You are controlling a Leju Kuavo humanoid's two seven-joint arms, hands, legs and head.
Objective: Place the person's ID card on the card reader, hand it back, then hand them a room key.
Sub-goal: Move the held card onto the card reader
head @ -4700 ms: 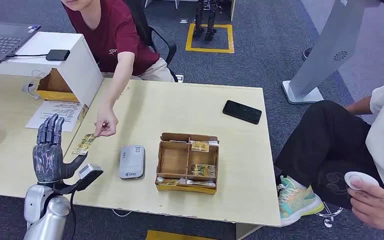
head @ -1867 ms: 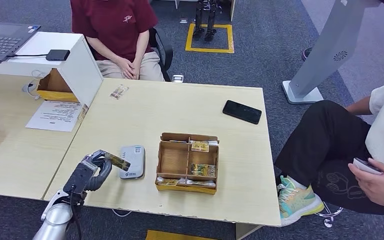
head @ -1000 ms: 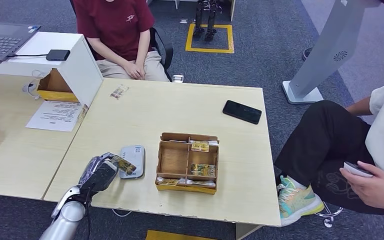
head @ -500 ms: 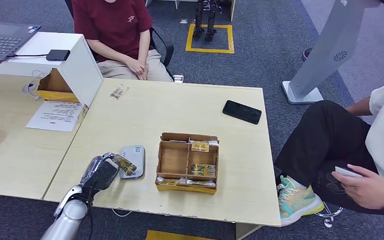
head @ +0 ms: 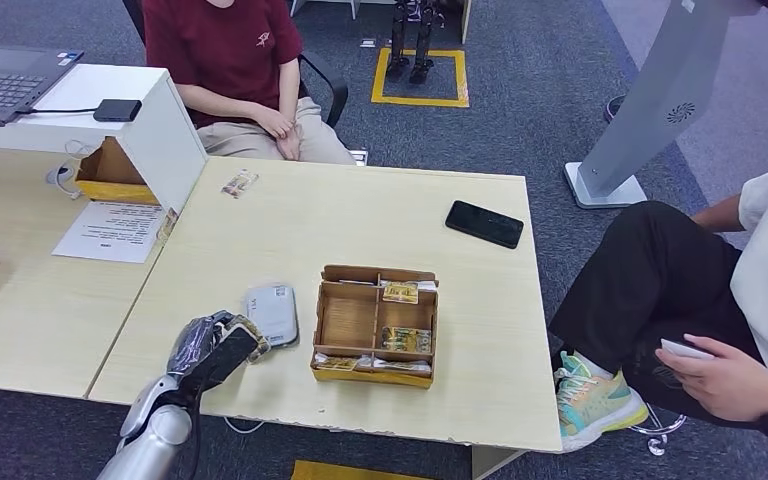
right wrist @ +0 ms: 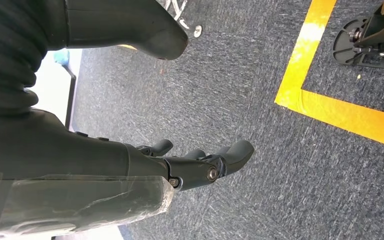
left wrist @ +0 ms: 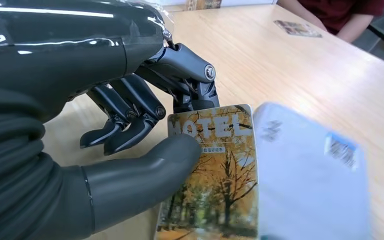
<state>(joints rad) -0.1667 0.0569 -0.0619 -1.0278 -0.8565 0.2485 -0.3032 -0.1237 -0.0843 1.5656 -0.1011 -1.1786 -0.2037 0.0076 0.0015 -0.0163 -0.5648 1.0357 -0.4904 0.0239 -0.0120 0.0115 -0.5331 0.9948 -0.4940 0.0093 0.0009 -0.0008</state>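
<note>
In the left hand [head: 212,347], ID card [left wrist: 212,175], beside card reader [head: 271,314]

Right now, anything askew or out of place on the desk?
Mostly tidy. The card reader sits skewed to the table edge, not square. One loose card lies alone at the far edge near the seated person, apart from the cardboard organizer. The left hand pinches the ID card beside the reader.

The card reader [left wrist: 310,175] looks blurry up close, and the picture's edge cuts it off. The thumb [left wrist: 145,175] hides part of the ID card [left wrist: 215,170]. The small print on the paper sheet [head: 112,231] is too tiny to read.
</note>
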